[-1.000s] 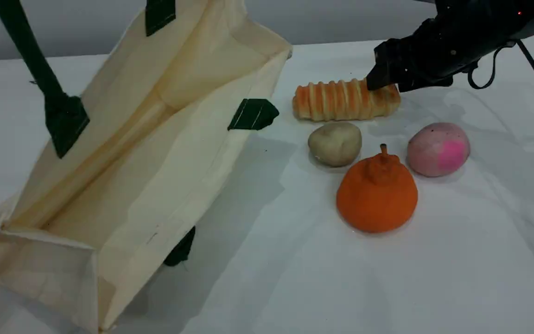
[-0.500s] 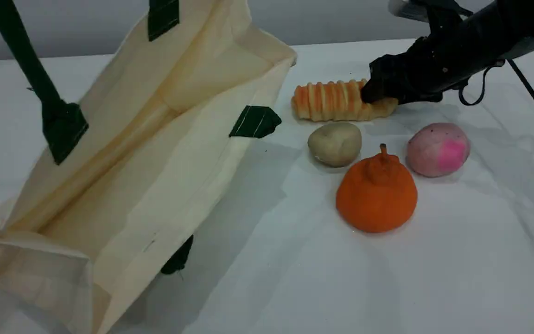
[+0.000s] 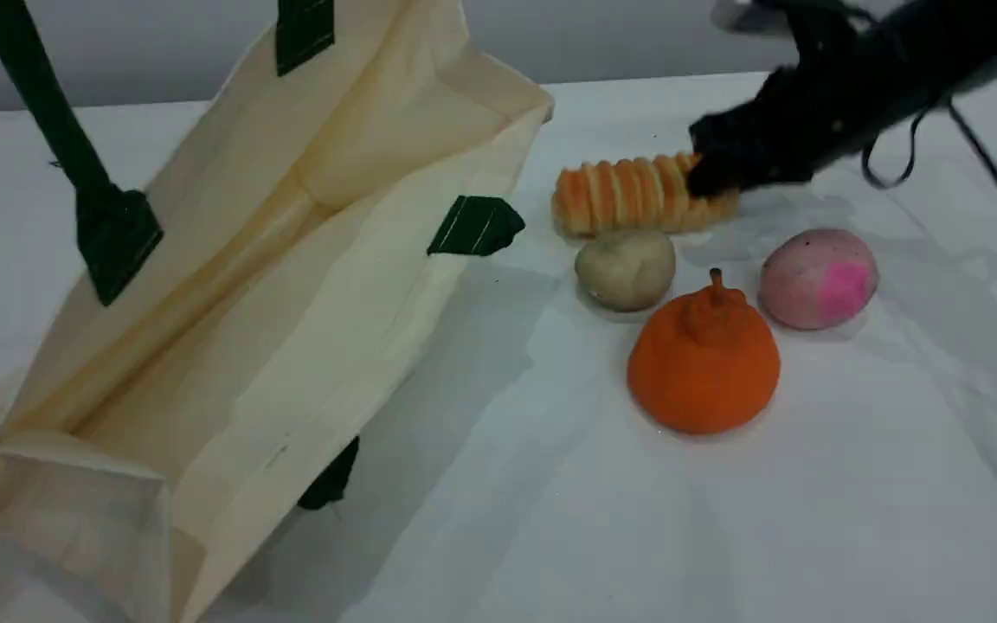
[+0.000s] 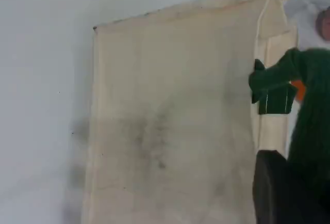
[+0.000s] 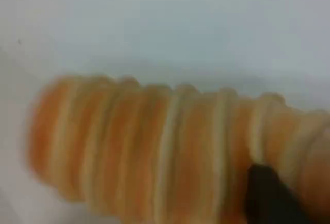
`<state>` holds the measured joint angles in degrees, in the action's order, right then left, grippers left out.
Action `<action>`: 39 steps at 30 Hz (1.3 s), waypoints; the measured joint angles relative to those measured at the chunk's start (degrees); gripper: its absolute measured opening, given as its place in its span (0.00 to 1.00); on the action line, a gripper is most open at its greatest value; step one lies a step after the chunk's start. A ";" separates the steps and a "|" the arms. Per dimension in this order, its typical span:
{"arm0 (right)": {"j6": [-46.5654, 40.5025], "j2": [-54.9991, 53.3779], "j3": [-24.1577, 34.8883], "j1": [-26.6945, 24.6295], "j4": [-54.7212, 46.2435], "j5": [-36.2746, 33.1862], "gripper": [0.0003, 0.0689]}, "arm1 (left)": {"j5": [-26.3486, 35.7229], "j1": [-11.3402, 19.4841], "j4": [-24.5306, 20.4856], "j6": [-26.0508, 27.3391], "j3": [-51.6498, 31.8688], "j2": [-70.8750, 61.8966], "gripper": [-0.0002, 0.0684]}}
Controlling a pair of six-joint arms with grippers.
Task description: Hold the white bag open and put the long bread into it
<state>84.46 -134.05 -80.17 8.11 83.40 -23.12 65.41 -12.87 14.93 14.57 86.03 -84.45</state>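
Observation:
The white bag [image 3: 291, 285] stands open at the left of the scene view, its mouth facing the camera. One dark green handle [image 3: 40, 95] is pulled taut up out of the frame. In the left wrist view the same handle [image 4: 304, 121] runs into my left gripper [image 4: 281, 193], which is shut on it beside the bag's wall [image 4: 170, 121]. The long bread [image 3: 620, 195], ridged and golden-orange, lies right of the bag. My right gripper [image 3: 710, 177] is shut on its right end. Up close, the long bread [image 5: 154, 146] fills the right wrist view, one fingertip [image 5: 268, 195] pressed on it.
In front of the bread lie a beige potato-like lump [image 3: 626, 268], an orange pear-shaped fruit [image 3: 704, 363] and a pink round item [image 3: 819, 279]. A black cable [image 3: 996, 173] hangs from the right arm. A white cloth [image 3: 550, 519] covers the table.
My right gripper came down over the bread's right end and shut on it. The bread has shifted slightly right, with its right end raised. The bag has barely moved.

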 joint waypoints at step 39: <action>-50.53 39.86 16.09 -3.45 -49.10 -18.52 0.10 | -7.50 0.00 2.31 2.94 3.29 -2.68 0.12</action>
<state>33.93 -94.19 -64.08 4.66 34.31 -41.64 57.91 -12.87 17.24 17.51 89.32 -87.12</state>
